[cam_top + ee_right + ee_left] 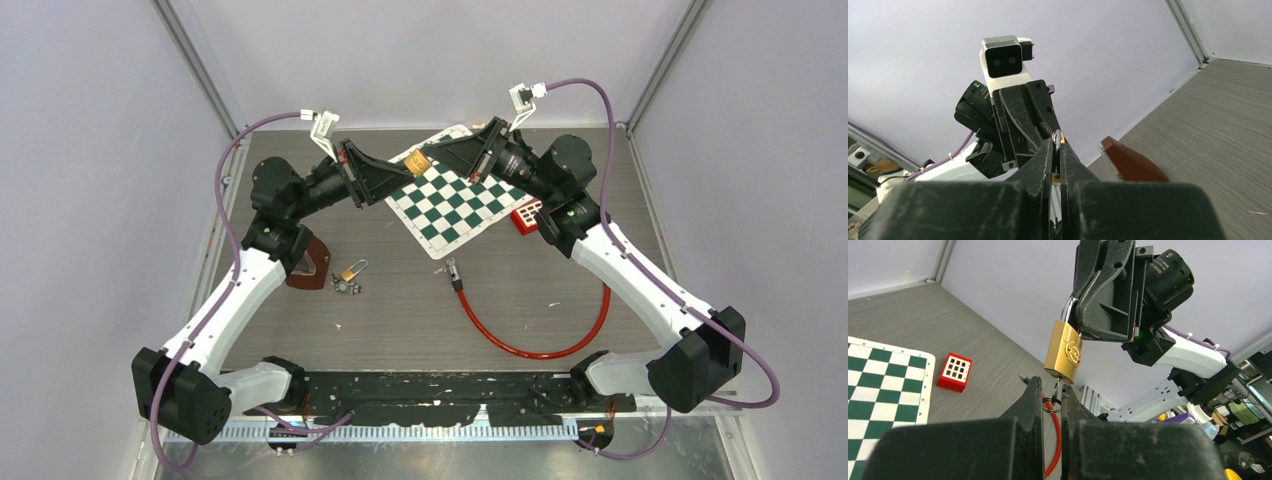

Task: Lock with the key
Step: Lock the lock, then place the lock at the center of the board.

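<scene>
Brass padlock (418, 162) hangs above the chessboard (455, 200), between both arms. Left wrist: left gripper (1050, 392) jaws clamped on the key (1057, 388) at its underside. Right wrist: right gripper (1057, 147) jaws pinching the shackle (1056, 136) (rigid, slick, probably heavy; turn by the key's bow).

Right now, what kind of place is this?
Probably a robotics lab test cell: grey table walled by plain pale panels, left arm and right arm bolted at its edge, practice props like a chessboard mat and brass padlock.
</scene>
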Robot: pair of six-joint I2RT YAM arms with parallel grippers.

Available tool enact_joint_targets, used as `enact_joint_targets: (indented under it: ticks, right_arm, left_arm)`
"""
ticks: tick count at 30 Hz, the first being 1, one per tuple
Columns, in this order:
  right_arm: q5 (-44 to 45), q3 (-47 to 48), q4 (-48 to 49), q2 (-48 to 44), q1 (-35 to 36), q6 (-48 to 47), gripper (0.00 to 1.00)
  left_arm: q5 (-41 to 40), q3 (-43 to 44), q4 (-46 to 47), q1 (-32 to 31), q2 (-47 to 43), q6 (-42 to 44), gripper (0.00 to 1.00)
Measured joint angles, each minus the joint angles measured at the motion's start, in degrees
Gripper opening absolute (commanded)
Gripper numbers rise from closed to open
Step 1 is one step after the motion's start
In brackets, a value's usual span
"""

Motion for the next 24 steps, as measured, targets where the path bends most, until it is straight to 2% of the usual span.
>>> enact_joint_targets:
  ticks: [8, 16, 20, 24]
  right_arm:
    - [4.0, -4.4, 3.0, -0.6, -2.4, -0.4, 0.05]
    - [5.5, -4.4, 3.3, -2.5, -5.0, -3.4, 0.05]
    - [4.0, -4.2, -1.9, -3.0, -4.9, -9.3, 0.05]
    - [2.1, -4.3, -11.4, -2.1, -4.4, -18.7, 0.05]
  left_arm:
    - [3.9, -0.9, -6.8, 1.9, -1.0, 5.0, 0.0]
    - [5.8, -1.2, -15.0, 4.9, -2.2, 10.5, 0.0]
    - [3.9, -3.6, -19.1, 4.8, -2.3, 13.8, 0.0]
    - [-0.6, -12.0, -21.2, 2.6, -2.4, 17.1, 0.0]
